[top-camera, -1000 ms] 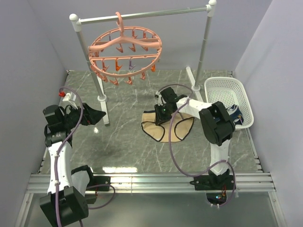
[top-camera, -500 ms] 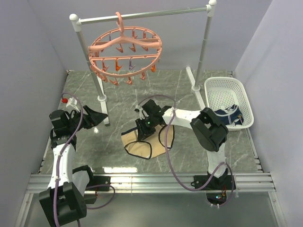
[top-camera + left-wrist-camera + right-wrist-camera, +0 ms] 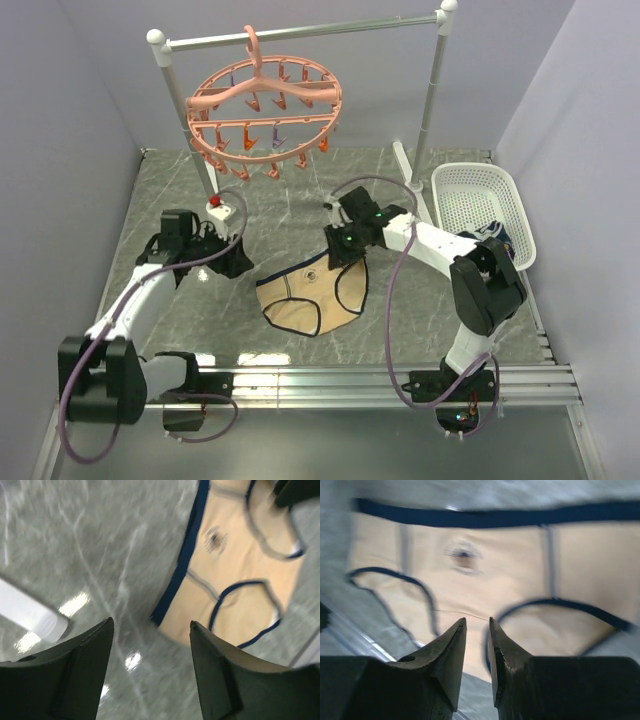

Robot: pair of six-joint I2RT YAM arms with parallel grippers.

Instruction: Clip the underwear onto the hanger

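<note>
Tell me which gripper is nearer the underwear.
Right. The right gripper is over the underwear, at its far right corner; the left gripper is off its left edge, table showing between.

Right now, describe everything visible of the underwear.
The underwear is small beige briefs of soft-looking cloth, with dark navy trim along the waistband and both leg openings, and a tiny dark mark below the waistband. It lies spread front-up on the grey marbled table, waistband on the far side. The right pincer sits at its far right corner; whether it grips cloth is unclear. The open left pincer is near its left corner, apart.
</note>
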